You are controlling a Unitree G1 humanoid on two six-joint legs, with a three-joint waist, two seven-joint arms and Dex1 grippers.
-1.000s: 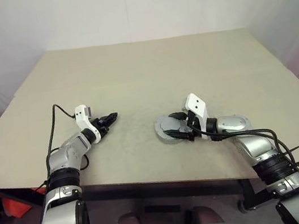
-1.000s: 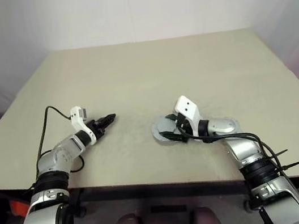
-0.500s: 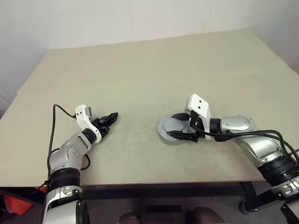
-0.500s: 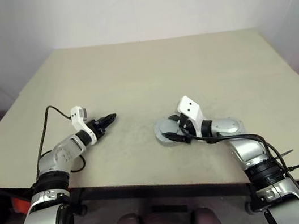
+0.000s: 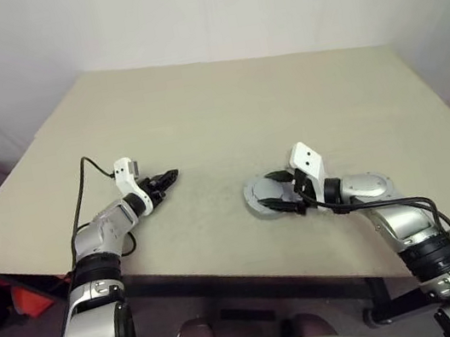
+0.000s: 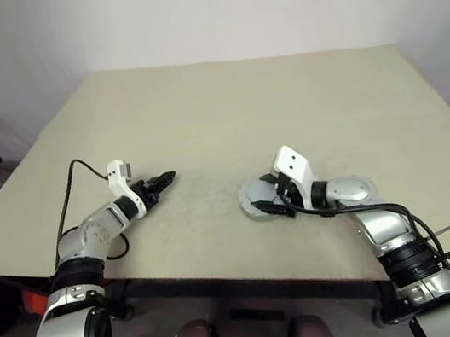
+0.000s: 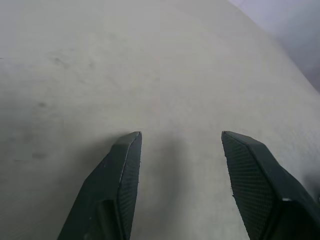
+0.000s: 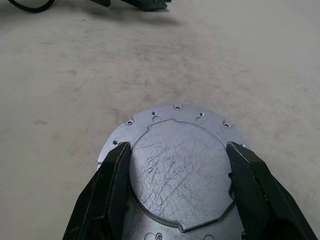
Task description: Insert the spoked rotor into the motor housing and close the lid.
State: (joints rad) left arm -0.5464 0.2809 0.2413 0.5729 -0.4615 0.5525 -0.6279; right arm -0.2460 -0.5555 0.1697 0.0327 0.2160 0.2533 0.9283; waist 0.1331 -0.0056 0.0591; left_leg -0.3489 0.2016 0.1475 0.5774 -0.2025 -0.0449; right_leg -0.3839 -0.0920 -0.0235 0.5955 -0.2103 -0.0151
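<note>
A round grey metal part lies on the table. Its wide flat flange with small holes I take for the motor housing (image 8: 176, 110). A raised, scratched grey disc with a notched edge, the lid (image 8: 180, 170), sits flat in its middle. The spoked rotor is hidden. My right gripper (image 8: 175, 146) has one finger on each side of the lid and low over the flange; I cannot tell if the fingers touch the lid. In the left eye view the housing (image 5: 253, 195) sits under that gripper's fingers. My left gripper (image 5: 169, 177) hovers open over bare table, far to the left, nothing between its fingers (image 7: 125, 165).
The beige table (image 5: 224, 108) stretches wide behind and between the arms. A black cable (image 5: 81, 184) loops from the left wrist. The table's near edge runs just under both forearms.
The camera has swung, shifting the table and walls in the picture. My right gripper has kept its place at the round part, which stays put. The left arm has not moved.
</note>
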